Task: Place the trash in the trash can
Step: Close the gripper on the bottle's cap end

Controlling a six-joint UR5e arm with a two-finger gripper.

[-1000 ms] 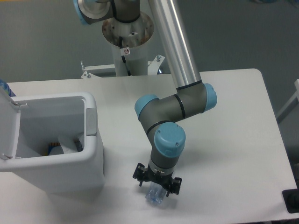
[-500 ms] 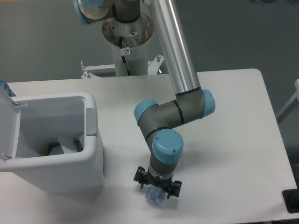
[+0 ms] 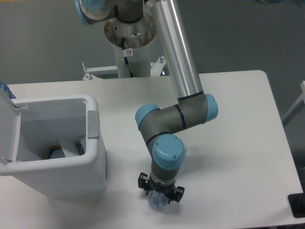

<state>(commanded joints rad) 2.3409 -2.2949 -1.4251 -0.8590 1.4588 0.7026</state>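
The clear plastic water bottle [image 3: 157,202] lies on the white table near its front edge. My gripper [image 3: 159,194] points straight down right over it, and the wrist hides part of the bottle. I cannot tell whether the fingers are closed on the bottle. The white trash can [image 3: 57,176] stands to the left with its lid [image 3: 8,129] swung open to the left and a grey latch [image 3: 93,125] on its right side. A white crumpled item [image 3: 70,151] with blue and orange bits beside it lies inside the can; it may be the wrapper.
The arm's base column [image 3: 129,43] stands behind the table's far edge. The table's front edge [image 3: 214,225] runs close below the bottle. A black object [image 3: 297,205] sits at the table's right front corner.
The wrist has shifted slightly left and lowered over the bottle, covering more of it. The trash can and its contents have not moved.
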